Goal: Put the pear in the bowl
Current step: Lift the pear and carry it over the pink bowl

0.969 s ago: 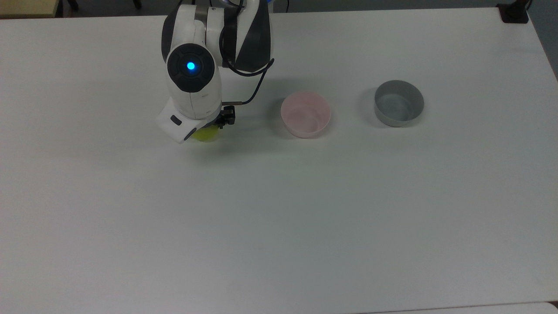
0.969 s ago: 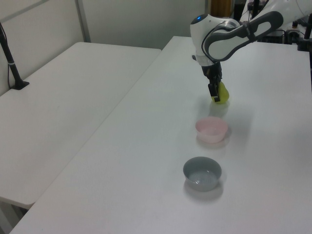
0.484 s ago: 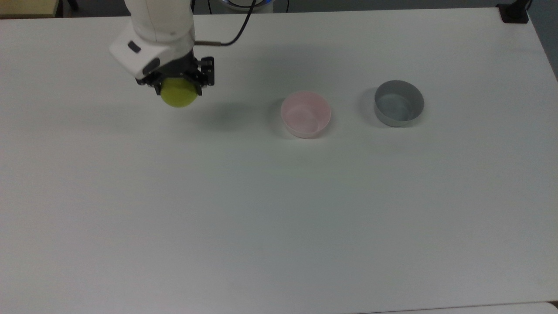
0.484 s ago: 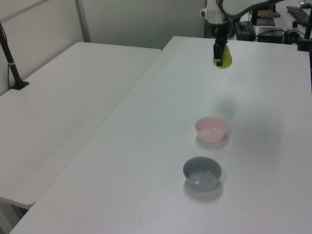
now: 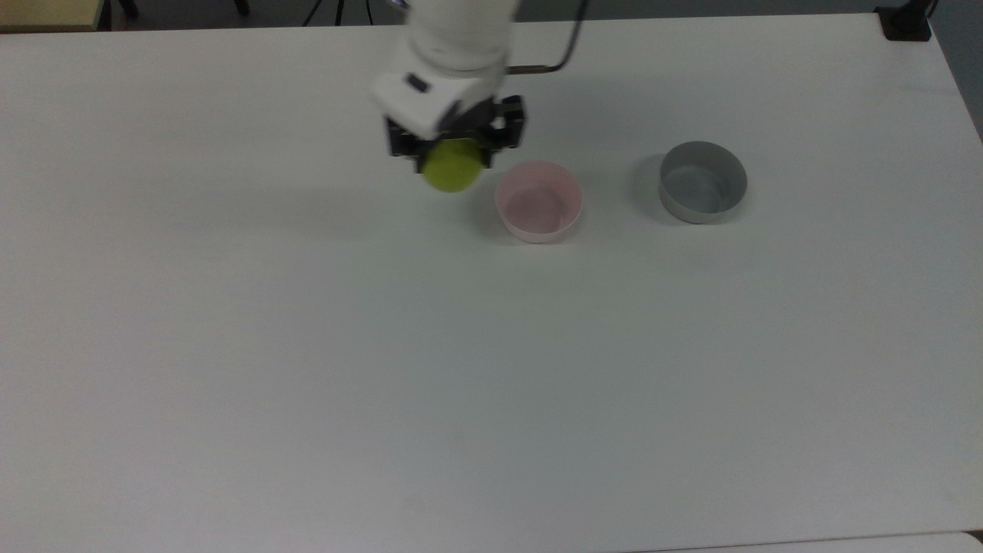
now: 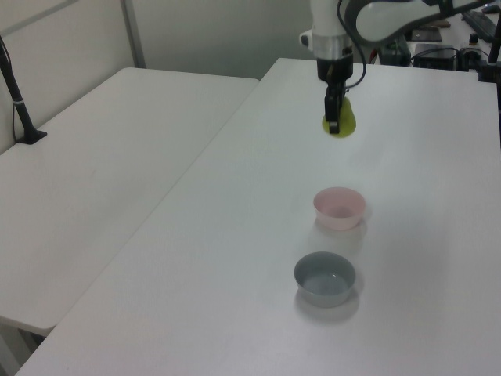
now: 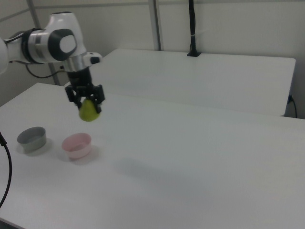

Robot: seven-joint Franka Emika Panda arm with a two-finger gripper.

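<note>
Tool point(image 5: 453, 157) clamped on pear point(image 5: 451, 170), held above surface point(image 5: 491, 369). Since half second ago, tool shifted toward top view's right, from far left of bowl point(image 5: 538, 201) to just beside its left rim. Bowl, grey bowl point(image 5: 703, 182) unmoved.

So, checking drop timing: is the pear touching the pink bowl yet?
Apart. The right view shows the pear in the gripper, hanging above the pink bowl.
</note>
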